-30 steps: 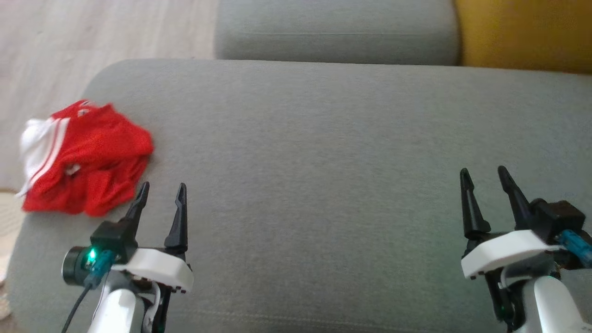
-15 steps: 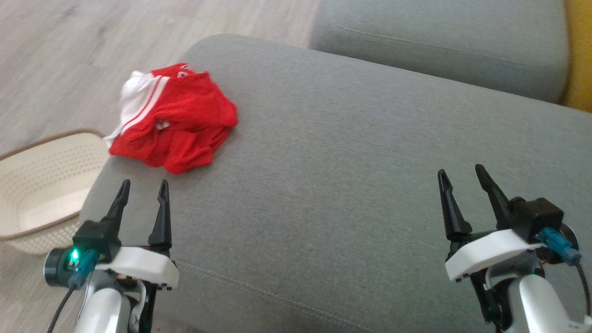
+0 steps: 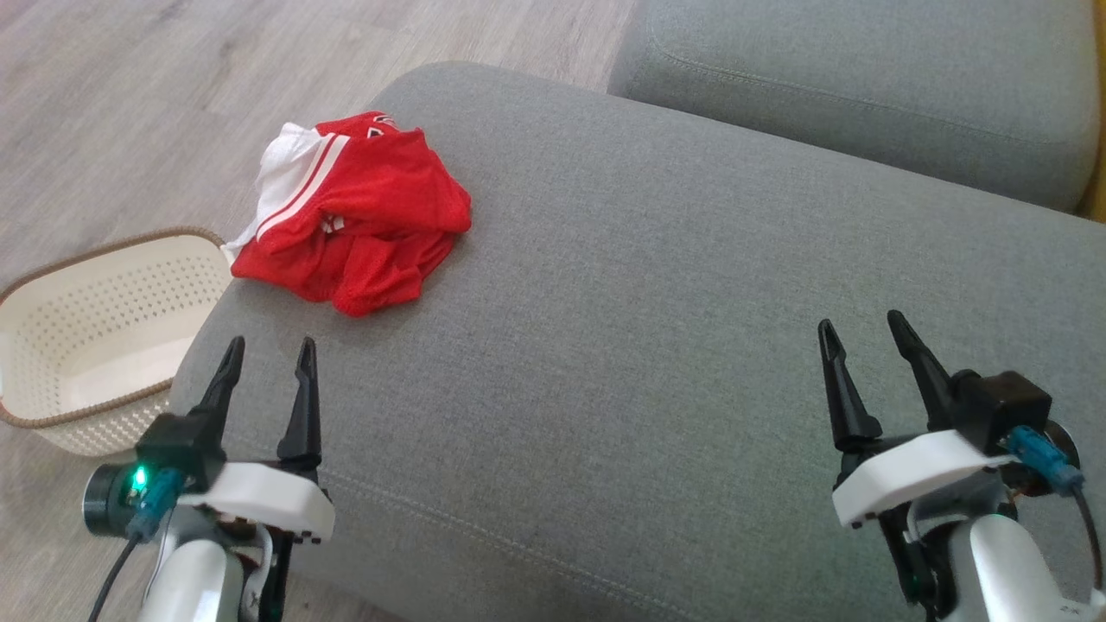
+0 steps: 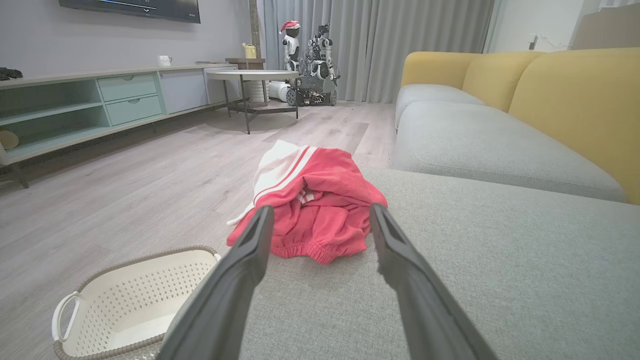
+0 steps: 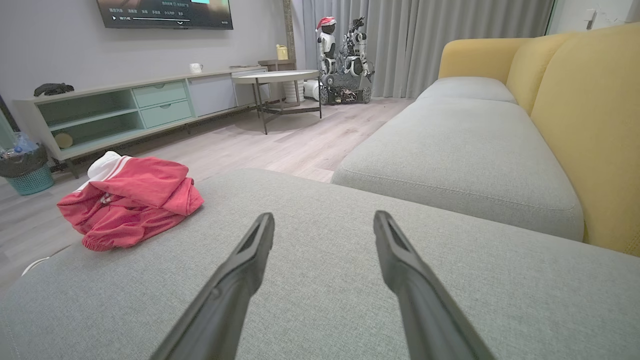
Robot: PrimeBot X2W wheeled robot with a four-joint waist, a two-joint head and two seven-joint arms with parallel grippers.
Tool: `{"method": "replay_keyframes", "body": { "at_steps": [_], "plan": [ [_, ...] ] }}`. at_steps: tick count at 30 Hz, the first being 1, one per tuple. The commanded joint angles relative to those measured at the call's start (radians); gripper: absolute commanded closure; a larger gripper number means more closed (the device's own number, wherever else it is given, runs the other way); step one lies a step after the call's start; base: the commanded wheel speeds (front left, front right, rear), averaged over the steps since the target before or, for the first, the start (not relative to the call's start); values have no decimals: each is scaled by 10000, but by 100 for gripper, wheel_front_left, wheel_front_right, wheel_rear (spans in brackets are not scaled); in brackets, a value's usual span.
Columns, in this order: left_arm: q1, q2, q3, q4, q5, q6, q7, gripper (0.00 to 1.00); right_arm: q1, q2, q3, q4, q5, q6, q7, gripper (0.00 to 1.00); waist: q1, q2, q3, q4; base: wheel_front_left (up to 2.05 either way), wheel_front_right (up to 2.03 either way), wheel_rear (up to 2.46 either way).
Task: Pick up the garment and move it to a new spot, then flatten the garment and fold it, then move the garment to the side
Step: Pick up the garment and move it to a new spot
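Jaws spread wide left and right, we risk nudging the crumpled red-and-white mesh garment [image 3: 354, 216], lying at the far left edge of the grey fabric sofa cushion [image 3: 648, 328], into the cream perforated basket [image 3: 95, 311] beside it.

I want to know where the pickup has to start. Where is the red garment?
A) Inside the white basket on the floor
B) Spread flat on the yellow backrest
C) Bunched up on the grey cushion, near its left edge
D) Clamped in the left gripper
C: the red garment lies crumpled on the grey cushion, outside the basket and ahead of the open left gripper.
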Motion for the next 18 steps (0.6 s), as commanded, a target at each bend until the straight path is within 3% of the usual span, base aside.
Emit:
{"method": "replay_keyframes", "body": {
  "at_steps": [1,10,18],
  "plan": [
    [-473,106,431,-384,-50,25,-92,0,-319,-43,187,-327,-7,-7,-18,0,0,0,18,1,0,0,0],
    [-924,71,641,-615,-151,-35,-92,0,-535,-43,157,-569,-129,-7,139,0,0,0,484,-74,0,0,0],
    [-2800,266,1193,-476,-379,-144,-92,0,-1346,-189,292,-1407,-534,-7,730,0,0,0,2245,-598,0,0,0]
  ]
}}
